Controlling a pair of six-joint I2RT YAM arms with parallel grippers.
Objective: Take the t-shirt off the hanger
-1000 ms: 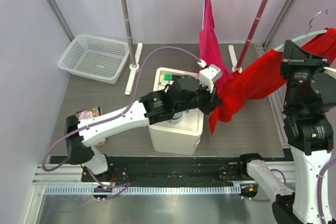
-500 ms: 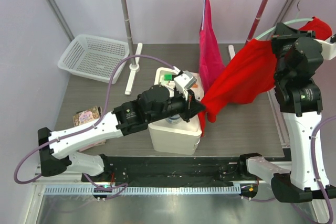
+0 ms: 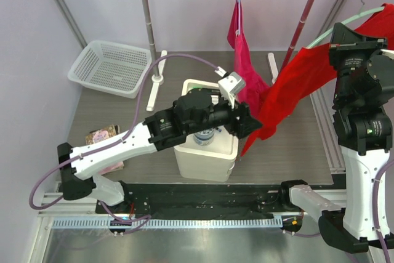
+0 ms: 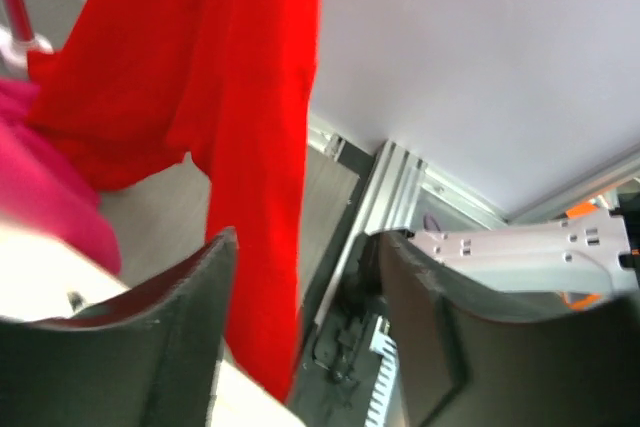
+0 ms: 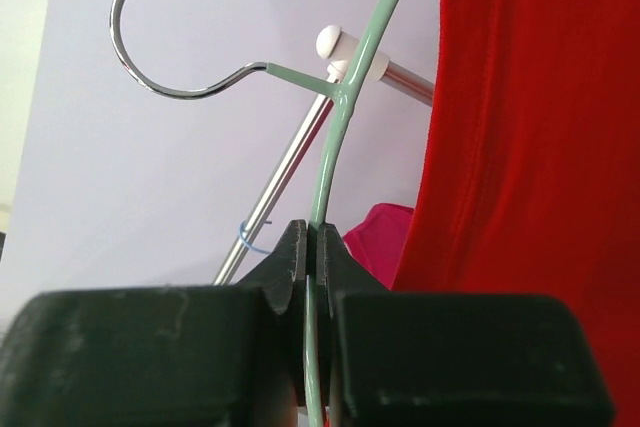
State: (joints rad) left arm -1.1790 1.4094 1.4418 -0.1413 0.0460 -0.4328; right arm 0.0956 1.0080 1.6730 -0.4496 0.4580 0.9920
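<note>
The right claw (image 5: 318,239) is clenched on the green hanger (image 5: 329,157), held high at the right of the desk (image 3: 111,112). The red t-shirt (image 3: 295,84) is on the hanger and drapes down and left toward the left claw (image 3: 251,129), which is above a white box (image 3: 197,161). That claw is released, jaws apart, with the t-shirt's lower edge hanging in the gap; I cannot tell whether cloth touches a finger. A pink garment (image 3: 243,60) hangs on the rack behind.

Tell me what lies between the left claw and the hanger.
The red t-shirt, running from the hanger down into the open left claw's gap. Top view shows the stretch; left wrist shows the gap.
</note>
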